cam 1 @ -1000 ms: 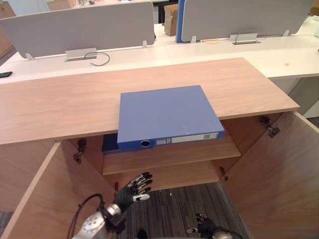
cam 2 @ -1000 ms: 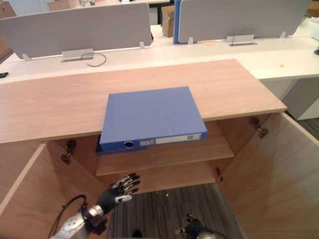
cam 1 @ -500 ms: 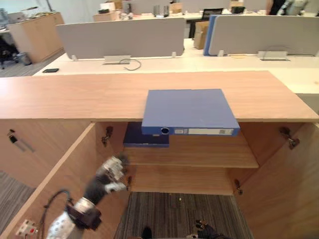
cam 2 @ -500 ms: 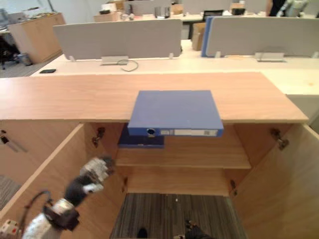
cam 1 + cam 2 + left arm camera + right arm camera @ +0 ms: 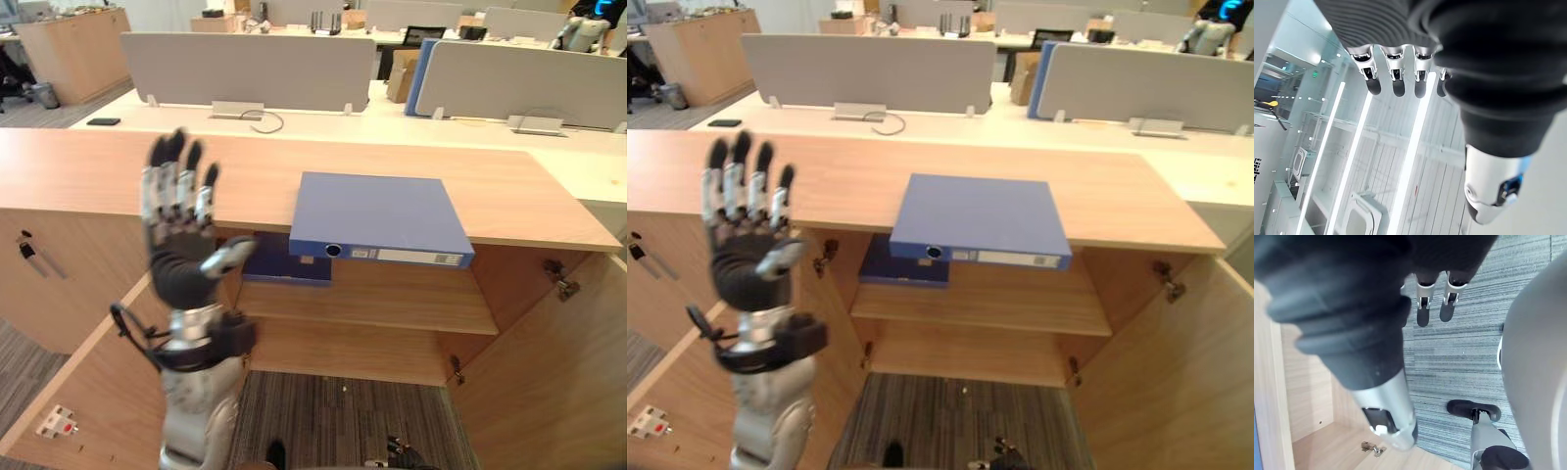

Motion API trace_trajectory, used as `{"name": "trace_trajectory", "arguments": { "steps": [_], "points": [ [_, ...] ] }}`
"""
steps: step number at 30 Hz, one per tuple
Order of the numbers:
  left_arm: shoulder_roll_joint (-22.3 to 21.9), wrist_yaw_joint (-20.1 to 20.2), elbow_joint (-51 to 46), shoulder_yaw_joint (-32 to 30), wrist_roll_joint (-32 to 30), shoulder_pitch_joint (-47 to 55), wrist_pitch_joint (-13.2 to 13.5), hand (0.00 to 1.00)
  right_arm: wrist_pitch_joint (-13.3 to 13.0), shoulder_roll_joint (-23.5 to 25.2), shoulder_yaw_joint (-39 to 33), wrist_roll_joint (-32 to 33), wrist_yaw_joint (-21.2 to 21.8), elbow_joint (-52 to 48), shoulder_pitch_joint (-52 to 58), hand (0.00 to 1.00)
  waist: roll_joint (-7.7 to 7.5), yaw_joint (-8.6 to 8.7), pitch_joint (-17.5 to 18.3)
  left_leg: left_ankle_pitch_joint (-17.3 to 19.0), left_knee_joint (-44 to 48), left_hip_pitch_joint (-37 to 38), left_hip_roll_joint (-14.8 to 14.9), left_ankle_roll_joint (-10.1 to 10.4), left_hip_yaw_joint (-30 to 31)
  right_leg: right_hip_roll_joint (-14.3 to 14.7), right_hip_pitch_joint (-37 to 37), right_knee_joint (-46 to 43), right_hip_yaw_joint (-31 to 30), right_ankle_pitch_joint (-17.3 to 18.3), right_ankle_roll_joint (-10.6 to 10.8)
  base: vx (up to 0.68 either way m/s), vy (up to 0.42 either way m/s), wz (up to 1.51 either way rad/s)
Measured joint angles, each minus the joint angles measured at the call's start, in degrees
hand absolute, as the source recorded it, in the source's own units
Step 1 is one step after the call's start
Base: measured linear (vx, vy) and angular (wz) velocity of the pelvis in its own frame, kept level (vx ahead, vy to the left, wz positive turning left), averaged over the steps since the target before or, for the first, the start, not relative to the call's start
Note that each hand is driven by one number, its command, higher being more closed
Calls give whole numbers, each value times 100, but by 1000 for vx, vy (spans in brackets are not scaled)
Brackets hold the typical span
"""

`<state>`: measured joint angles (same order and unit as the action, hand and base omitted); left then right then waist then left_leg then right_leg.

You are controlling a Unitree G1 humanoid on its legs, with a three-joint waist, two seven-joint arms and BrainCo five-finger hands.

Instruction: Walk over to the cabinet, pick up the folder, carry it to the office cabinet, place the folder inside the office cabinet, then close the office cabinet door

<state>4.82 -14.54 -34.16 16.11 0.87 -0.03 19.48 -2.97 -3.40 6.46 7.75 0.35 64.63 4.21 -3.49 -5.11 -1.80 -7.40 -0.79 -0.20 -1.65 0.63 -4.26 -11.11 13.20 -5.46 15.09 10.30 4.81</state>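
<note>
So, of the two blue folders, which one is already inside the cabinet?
The darker blue folder, flat on the shelf at its left end. The lighter blue folder lies on the cabinet top, its spine past the front edge.

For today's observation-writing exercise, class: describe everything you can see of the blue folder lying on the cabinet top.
The blue folder is a thick lever-arch binder with a plain, smooth cover. It lies flat and closed on the wooden cabinet top, its spine facing the robot and jutting slightly past the front edge. The spine carries a round finger hole and a pale label strip. Nothing rests on it; the raised left hand is apart from it.
</note>
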Motion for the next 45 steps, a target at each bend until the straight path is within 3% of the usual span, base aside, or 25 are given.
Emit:
{"name": "trace_trajectory", "arguments": {
  "steps": [1, 4, 10, 20, 25, 40, 45],
  "points": [
    [106, -65, 133, 232, -646, -281, -49, 0, -1, 5, 69, -10, -13, 2, -4, 0, -29, 99, 68, -172, -373, 190, -5, 3, -69, -2, -23, 16, -92, -15, -8, 29, 48, -33],
    [224, -80, 513, 473, -1742, -775, -188, 0, -1, -1, 209, -31, -57, 6, -38, 0, -20, 230, 107, -225, -457, 242, 13, 21, -223, -3, -91, 12, -290, -64, 31, -5, 49, -27],
    [429, -59, 1072, 775, -2704, -1107, -234, 0, -5, -15, 208, -34, -58, 43, -60, 0, -2, 312, 148, -248, -458, 257, 112, 29, -365, 76, -167, -9, -457, -116, 67, 13, 6, -16],
    [926, 49, 2322, 1217, -3490, -1804, -304, 0, -9, -108, 214, -55, -57, 255, -270, 0, 177, 463, 219, -278, -465, 368, 296, 124, -423, 270, -153, -44, -571, -95, -43, -27, -19, -6],
    [1157, 14, 2916, 1214, -3873, -1897, -494, 0, -11, -92, 226, -55, -58, 253, -295, 0, 156, 568, 203, -230, -466, 431, 312, 177, -367, 299, -47, 10, -502, -76, -71, -16, -8, 4],
    [1167, -340, 4094, 1152, -4583, -2119, -1132, 0, 6, 12, 272, -104, -115, 268, -384, 0, 24, 690, 110, -173, -463, 447, 321, 247, -420, 312, 33, 125, -480, -83, -38, 28, -7, -1],
    [1091, -525, 4410, 873, -4864, -2261, -1321, 0, 10, 32, 276, -101, -114, 258, -456, 0, 2, 743, -37, -152, -466, 567, 354, 257, -473, 309, 94, 120, -540, -83, -36, -64, 11, -8]
  ]
}}
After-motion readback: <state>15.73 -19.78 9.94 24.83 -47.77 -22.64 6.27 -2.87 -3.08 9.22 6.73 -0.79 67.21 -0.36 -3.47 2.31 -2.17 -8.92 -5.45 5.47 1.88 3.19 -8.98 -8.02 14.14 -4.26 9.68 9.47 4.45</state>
